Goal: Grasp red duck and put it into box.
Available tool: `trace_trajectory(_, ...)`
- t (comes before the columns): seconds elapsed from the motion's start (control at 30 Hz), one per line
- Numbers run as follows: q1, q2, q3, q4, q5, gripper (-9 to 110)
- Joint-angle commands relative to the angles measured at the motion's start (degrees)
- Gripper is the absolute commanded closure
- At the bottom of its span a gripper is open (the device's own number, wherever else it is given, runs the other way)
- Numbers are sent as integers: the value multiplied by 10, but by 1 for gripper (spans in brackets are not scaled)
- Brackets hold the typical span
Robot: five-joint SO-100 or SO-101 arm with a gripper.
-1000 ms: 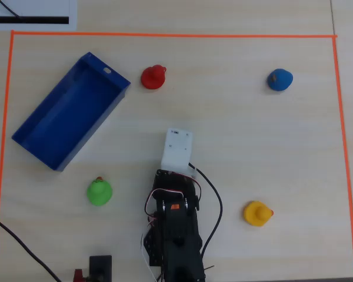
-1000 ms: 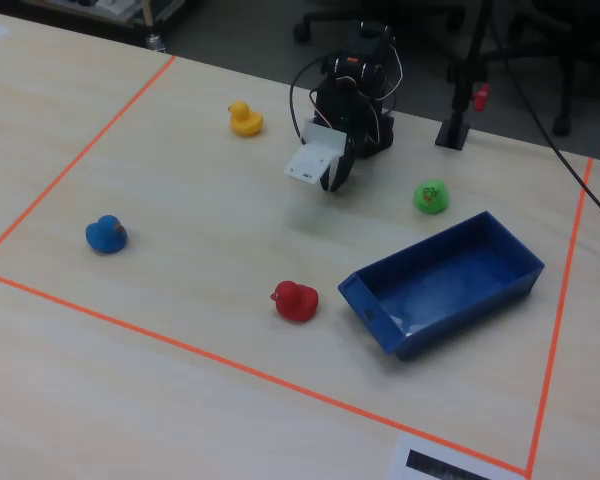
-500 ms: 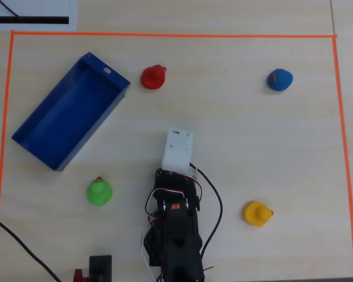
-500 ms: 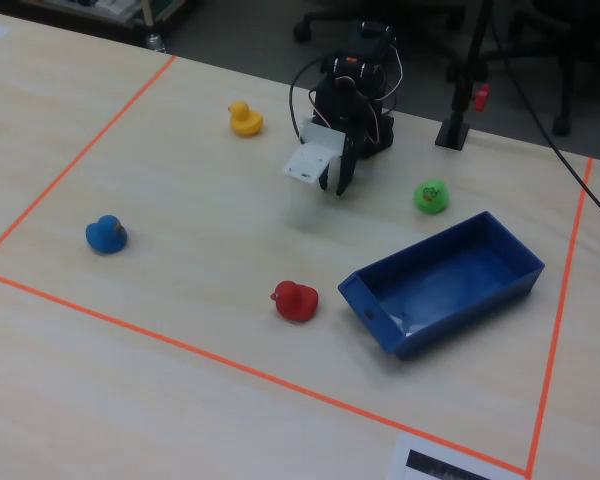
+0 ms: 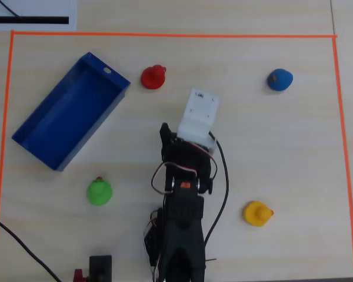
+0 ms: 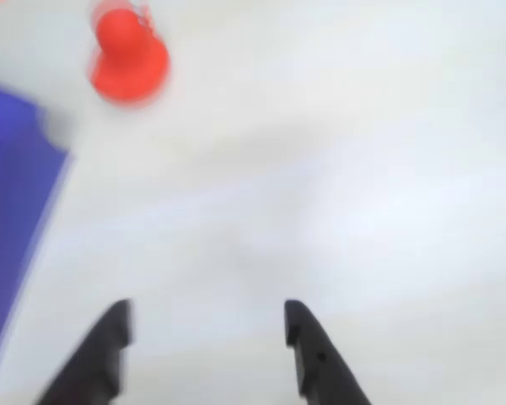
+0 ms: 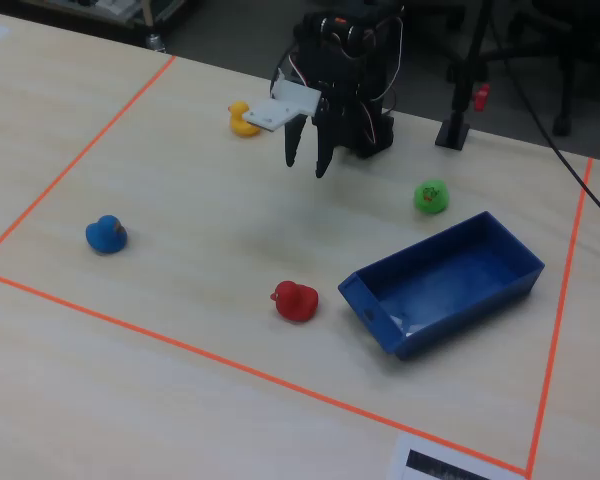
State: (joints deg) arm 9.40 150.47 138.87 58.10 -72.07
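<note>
Red duck (image 6: 128,57) blurred in wrist view; claw (image 6: 209,322) open, empty; fixed view sharp

In the overhead view, the red duck (image 5: 153,77) sits just right of the box (image 5: 47,143), seemingly apart.

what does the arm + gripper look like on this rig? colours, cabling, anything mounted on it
Mostly black arm of printed links and servo blocks. A white boxy housing sits at the wrist, with small dots on its top face. Red and white wires loop around the joints, and a black cable curves down one side. A small orange mark shows mid-arm. The gripper has two dark, tapered fingers.
</note>
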Motion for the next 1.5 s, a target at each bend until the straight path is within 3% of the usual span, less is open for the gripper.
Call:
trace_trajectory(0.0,-20,-214,-112,-28,37,66)
trace_trajectory(0.27,-84,-464,-295,-105,130,63)
trace_trajectory(0.6,-83,-675,-512,-109,123,62)
trace_trajectory(1.47,-71,-833,-595,-157,119,65)
